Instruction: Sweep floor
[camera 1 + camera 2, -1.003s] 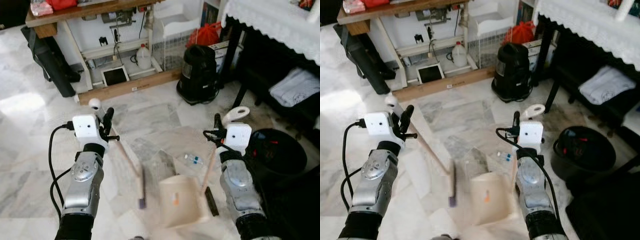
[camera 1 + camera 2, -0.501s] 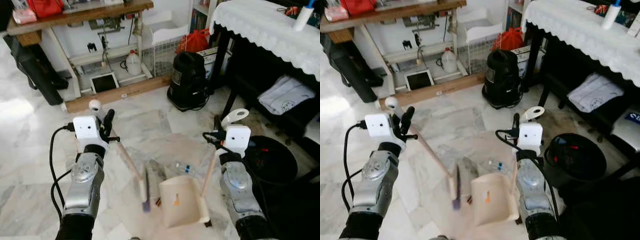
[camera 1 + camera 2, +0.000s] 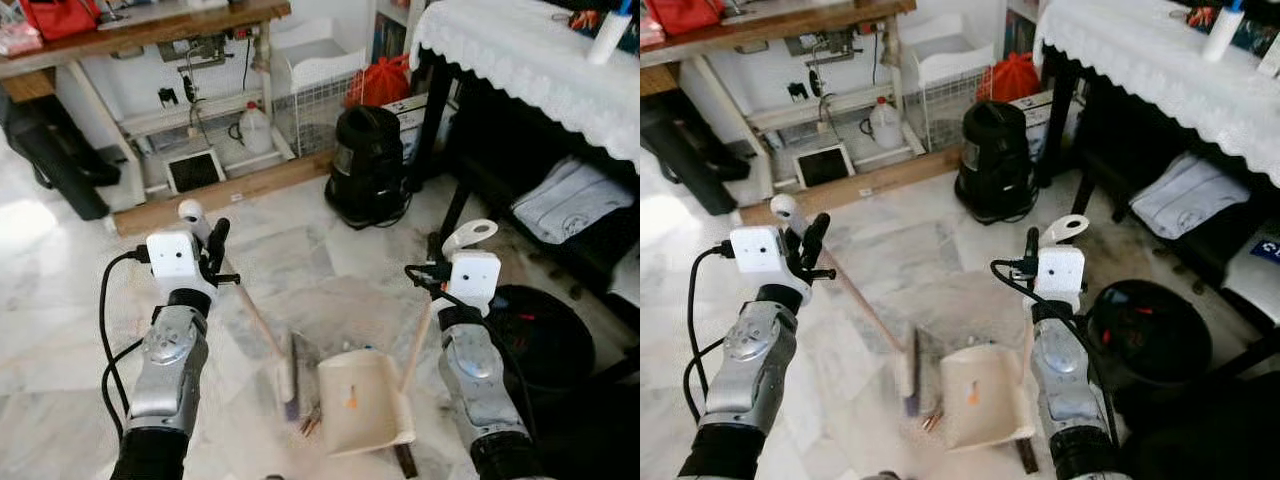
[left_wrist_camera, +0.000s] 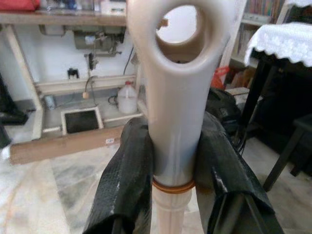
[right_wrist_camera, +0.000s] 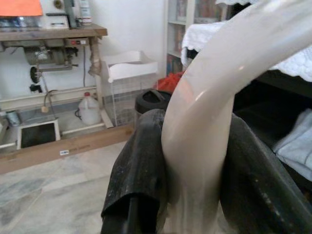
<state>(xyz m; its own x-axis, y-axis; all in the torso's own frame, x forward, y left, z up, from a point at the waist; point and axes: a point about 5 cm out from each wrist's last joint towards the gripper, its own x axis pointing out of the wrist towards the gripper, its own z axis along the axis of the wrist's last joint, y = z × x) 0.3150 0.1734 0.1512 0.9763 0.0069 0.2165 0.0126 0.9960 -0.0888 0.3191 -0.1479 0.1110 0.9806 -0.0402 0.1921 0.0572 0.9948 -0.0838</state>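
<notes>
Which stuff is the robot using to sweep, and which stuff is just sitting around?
For the sweeping:
- broom, held in the left gripper
- dustpan, held in the right gripper
- bits of rubbish on the floor between them

Just sitting around:
- black vacuum cleaner
- white jug
- red bag
- black bin

My left gripper (image 4: 173,170) wraps the broom handle (image 4: 176,97) with its shaft visible between my fingers (image 4: 129,170), which run off the frame at six o'clock. My right gripper (image 5: 195,161) likewise holds the dustpan handle (image 5: 214,92), whose upper end is cut off at one o'clock. On the floor the broom head (image 3: 290,375) is smeared by blur, and the small debris (image 3: 310,420) just beside it at five o'clock is too small to identify. The dustpan (image 3: 362,405) hides the floor beneath it.
</notes>
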